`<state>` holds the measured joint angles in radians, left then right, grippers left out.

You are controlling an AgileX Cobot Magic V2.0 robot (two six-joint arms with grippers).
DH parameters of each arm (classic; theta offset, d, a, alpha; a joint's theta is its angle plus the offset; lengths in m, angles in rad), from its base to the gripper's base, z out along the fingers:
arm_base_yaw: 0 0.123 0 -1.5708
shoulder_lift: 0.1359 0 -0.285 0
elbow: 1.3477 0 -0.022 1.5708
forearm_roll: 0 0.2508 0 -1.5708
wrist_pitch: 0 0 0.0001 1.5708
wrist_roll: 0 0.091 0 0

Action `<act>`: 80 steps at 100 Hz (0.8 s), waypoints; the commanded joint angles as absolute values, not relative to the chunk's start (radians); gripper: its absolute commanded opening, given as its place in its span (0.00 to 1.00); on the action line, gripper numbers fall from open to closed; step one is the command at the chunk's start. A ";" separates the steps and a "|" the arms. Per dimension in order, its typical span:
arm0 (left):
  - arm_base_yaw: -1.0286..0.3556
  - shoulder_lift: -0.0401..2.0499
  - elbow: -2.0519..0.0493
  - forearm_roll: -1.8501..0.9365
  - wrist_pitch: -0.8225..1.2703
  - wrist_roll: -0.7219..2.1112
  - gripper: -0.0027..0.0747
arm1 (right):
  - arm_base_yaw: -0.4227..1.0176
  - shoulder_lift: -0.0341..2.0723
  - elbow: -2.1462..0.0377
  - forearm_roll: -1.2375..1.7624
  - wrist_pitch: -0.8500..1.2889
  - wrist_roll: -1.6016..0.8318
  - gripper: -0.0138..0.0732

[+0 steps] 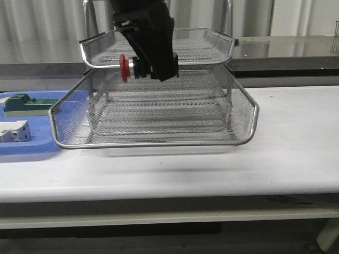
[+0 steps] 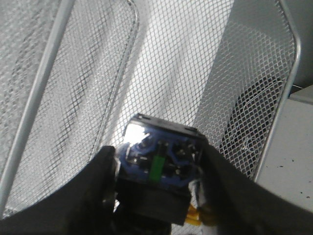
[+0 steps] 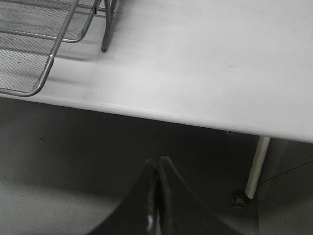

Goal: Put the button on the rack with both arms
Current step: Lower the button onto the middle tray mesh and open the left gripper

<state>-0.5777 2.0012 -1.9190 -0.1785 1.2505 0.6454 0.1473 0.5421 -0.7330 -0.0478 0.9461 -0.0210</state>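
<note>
1. Broadly, the white table carried everything, and its front edge also showed in my right wrist view with the floor below it.
2. On it stood the rack, a silver wire-mesh letter tray stand; two tiers were plain in the front view, the upper one set further back than the wide lower one.
3. At the table's left edge lay a flat blue tray, just beside the rack, holding a green block and a white breaker.
4. My left gripper hung over the lower tier, in front of the upper tier's rim, clamped on the button.
5. That button lay sideways in my grip, red head pointing left, clear of the mesh; my left wrist view showed its blue rear block pinched between my two dark fingers.
6. My right gripper hung off the table's front edge, above the floor, fingers pressed together and holding nothing.
</note>
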 commanded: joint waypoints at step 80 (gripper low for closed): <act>-0.586 2.055 -1.949 -0.220 1.275 0.638 0.13 | 0.147 0.544 -0.764 -0.051 0.883 -0.024 0.08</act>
<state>-0.5787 2.1172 -1.9190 -0.1890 1.2425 0.6454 0.1473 0.5421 -0.7330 -0.0478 0.9461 -0.0210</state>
